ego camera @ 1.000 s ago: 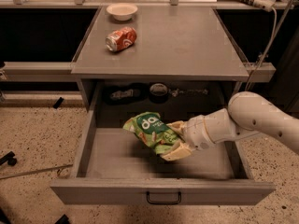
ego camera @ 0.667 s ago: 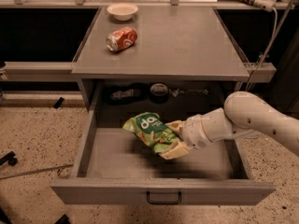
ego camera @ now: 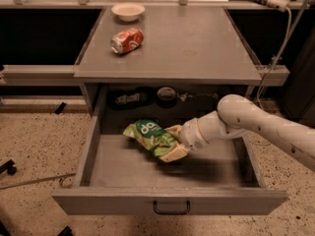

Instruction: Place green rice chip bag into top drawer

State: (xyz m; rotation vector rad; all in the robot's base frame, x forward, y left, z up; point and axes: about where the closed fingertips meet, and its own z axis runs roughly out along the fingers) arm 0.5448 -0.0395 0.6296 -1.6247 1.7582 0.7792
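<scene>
The green rice chip bag (ego camera: 148, 135), crinkled with white lettering, is inside the open top drawer (ego camera: 167, 205), held just above its floor left of centre. My gripper (ego camera: 173, 142) reaches in from the right and is shut on the bag's right end, its tan fingers (ego camera: 175, 153) above and below the bag. The white arm runs off to the right edge. The drawer is pulled fully out, with its black handle (ego camera: 171, 209) at the front.
On the grey table top (ego camera: 197, 48) lie a red-orange soda can (ego camera: 127, 40) on its side and a white bowl (ego camera: 128, 11) at the back. Dark objects (ego camera: 166, 95) sit in the recess behind the drawer. A cable hangs at the right.
The arm and gripper have shifted slightly left with the bag in hold. The drawer, can and bowl have not moved.
</scene>
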